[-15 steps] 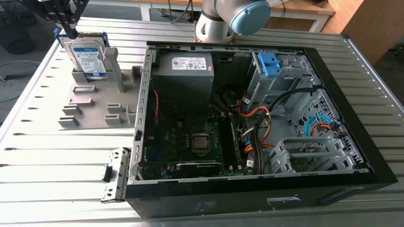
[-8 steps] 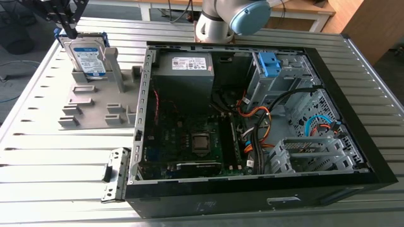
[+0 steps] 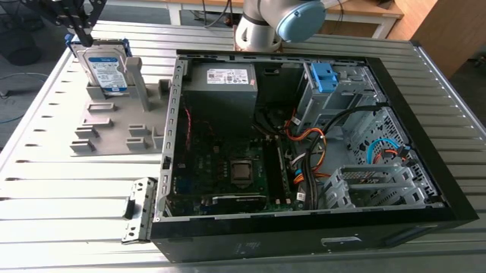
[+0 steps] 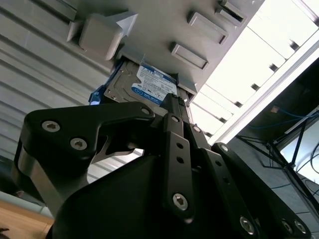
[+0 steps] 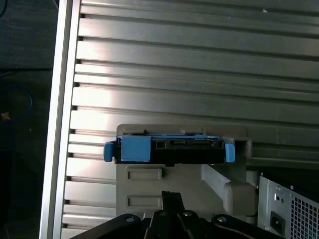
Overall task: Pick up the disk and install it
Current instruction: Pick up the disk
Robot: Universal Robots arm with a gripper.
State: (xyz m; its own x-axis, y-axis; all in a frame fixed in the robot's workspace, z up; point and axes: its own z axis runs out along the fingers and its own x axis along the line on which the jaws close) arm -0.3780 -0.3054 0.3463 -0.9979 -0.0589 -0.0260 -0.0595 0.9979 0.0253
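The disk (image 3: 106, 69) stands upright on its edge in a grey holder (image 3: 114, 122) on the slatted table, at the exterior view's far left. It is silver with a white-and-blue label and a blue bracket around it. My gripper (image 3: 86, 40) hangs just above the disk's top edge, near its corner, with its fingers together and nothing between them. The second wrist view looks along the gripper (image 4: 172, 102) to the labelled face of the disk (image 4: 149, 84). In the first wrist view, the gripper (image 5: 172, 196) sits over the holder beside the top edge of the disk (image 5: 172, 149).
An open computer case (image 3: 304, 230) lies flat at the exterior view's right. Inside are a grey power-supply box (image 3: 222, 85), a motherboard (image 3: 227, 165), cables and a metal drive bay with a blue latch (image 3: 322, 77). The arm's base (image 3: 262, 28) stands behind the case.
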